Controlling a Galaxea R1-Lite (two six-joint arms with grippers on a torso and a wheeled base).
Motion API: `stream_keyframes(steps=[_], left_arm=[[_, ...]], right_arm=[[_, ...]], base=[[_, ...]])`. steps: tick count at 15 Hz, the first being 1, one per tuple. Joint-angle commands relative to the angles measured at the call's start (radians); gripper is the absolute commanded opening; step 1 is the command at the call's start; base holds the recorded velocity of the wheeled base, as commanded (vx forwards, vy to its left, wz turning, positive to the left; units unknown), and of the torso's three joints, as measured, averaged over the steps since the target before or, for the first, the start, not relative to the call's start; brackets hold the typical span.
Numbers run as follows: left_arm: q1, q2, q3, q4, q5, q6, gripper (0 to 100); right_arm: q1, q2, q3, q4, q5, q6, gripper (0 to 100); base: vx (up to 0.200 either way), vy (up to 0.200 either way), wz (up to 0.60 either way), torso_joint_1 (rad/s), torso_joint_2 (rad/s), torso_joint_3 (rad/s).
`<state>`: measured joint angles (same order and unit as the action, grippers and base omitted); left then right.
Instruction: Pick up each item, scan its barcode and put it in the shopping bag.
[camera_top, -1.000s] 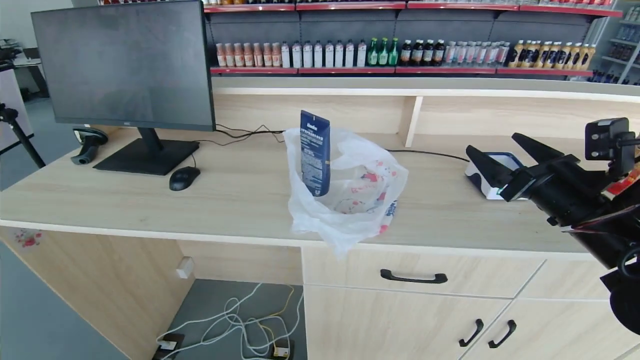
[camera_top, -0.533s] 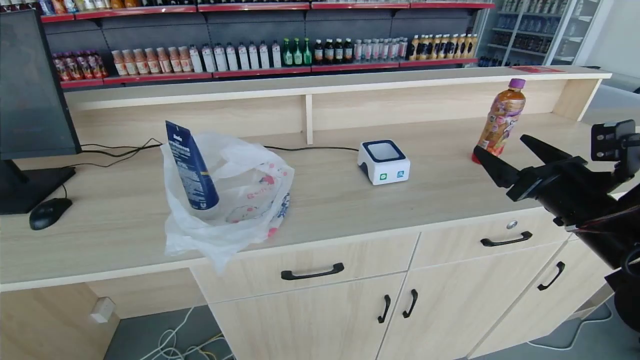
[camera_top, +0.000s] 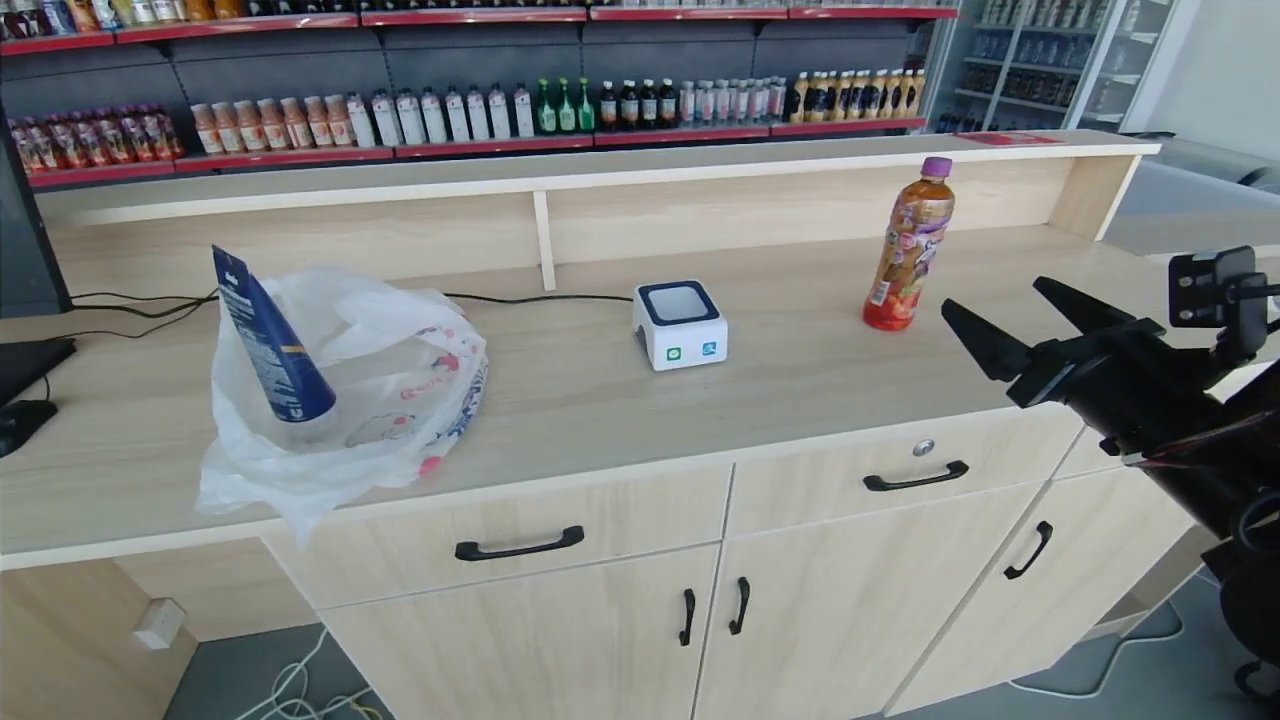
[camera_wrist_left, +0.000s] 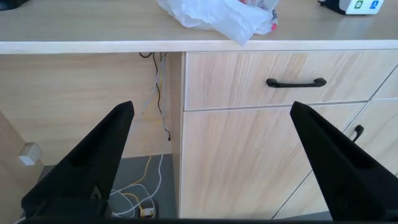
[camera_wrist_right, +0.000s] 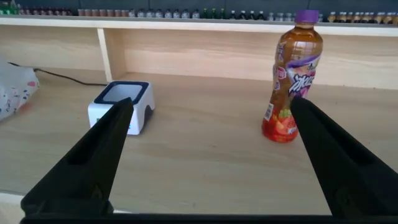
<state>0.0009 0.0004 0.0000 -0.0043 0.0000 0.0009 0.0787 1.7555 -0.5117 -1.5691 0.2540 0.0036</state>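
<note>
While the tube (camera_top: 270, 345) already stands in the bag (camera_top: 400, 400) left of the scanner (camera_top: 680, 325), the bottle (camera_top: 908, 245) waits upright on the worktop (camera_top: 780, 380) to its right; your right pincer (camera_top: 992, 295) and left pincer (camera_wrist_left: 211, 106) gape empty.

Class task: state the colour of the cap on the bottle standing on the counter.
Purple. The cap shows best in the right wrist view.

No print can be read clearly. The bottle (camera_wrist_right: 292, 81) label carries large characters. The tube (camera_top: 272, 342) carries white small print, the bag (camera_top: 425, 385) red lettering, and the scanner (camera_top: 681, 325) front two small icons.
</note>
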Motion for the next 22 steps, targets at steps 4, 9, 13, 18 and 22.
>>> stream_keyframes(steps=[4, 9, 13, 18, 22], left_arm=[[0.001, 0.001, 0.0, 0.0, 0.0, -0.001, 100], [0.001, 0.0, 0.0, 0.0, 0.0, -0.001, 100], [0.001, 0.0, 0.0, 0.0, 0.0, 0.001, 100], [0.001, 0.0, 0.0, 0.0, 0.0, -0.001, 100], [0.001, 0.0, 0.0, 0.0, 0.0, -0.001, 100]], right_arm=[[-0.022, 0.009, 0.005, -0.002, 0.001, -0.001, 100], [-0.02, 0.013, 0.005, -0.002, 0.001, -0.001, 100], [-0.019, 0.019, 0.03, -0.002, 0.001, -0.001, 100], [0.007, 0.027, 0.032, -0.002, 0.001, -0.001, 100], [0.009, 0.039, 0.032, -0.002, 0.001, -0.001, 100]], base=[[0.0, -0.2, 0.6, 0.002, 0.0, 0.002], [0.0, -0.2, 0.0, 0.003, 0.0, 0.001], [0.0, -0.2, 0.0, 0.004, 0.0, 0.002], [0.16, -0.04, 0.0, 0.0, 0.0, 0.001], [0.1, 0.0, 0.0, 0.0, 0.0, 0.0]])
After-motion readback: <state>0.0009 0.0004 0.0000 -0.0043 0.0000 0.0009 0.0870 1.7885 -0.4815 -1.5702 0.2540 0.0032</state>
